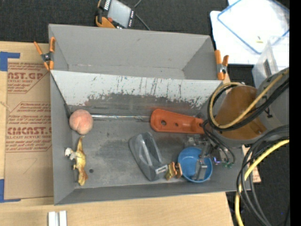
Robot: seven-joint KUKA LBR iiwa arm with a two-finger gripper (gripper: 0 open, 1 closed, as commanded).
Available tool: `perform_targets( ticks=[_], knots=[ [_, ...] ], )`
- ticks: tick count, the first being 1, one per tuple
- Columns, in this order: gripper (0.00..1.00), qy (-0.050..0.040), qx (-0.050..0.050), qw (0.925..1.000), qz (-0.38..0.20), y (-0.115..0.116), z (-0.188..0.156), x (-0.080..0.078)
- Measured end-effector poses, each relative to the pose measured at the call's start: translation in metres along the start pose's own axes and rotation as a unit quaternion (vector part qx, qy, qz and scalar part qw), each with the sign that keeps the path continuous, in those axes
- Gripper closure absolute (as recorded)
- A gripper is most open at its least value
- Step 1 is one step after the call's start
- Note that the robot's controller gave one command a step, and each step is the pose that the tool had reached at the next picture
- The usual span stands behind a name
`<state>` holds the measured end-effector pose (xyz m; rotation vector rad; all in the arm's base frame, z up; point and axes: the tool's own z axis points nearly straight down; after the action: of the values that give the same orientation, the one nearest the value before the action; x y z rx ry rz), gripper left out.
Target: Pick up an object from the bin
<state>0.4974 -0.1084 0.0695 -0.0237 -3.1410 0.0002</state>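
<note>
Tool [203,165] sat on the right rim of a blue round plastic cup [188,164]; spread or pressed together, could not tell. Grey curved plastic piece [146,155] lay left of the tool, orange plastic handle [175,122] up-left.

Open floor: bin [113,145] centre-left, between pink ball [81,121] and grey curved piece [146,154].
Obstacles: orange handle [175,122] near back wall; grey piece, brass bit [172,170] and blue cup [189,163] crowded front right; yellow toy [80,166] beside left wall.
</note>
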Motion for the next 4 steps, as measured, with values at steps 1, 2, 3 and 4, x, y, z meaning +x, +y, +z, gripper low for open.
perform_targets(
  ticks=[1,2,3,4],
  knots=[
    [0.0,-0.0128,0.0,0.9999,0.01,-0.013,-0.001,0.011],
    [0.0,-0.0035,0.0,1.0,0.002,-0.001,0.0,0.002],
    [0.0,-0.0112,0.0,0.9999,0.008,-0.009,-0.001,0.007],
    [1.0,-0.0114,0.0,0.9999,0.003,-0.002,-0.002,0.0]
  ],
)
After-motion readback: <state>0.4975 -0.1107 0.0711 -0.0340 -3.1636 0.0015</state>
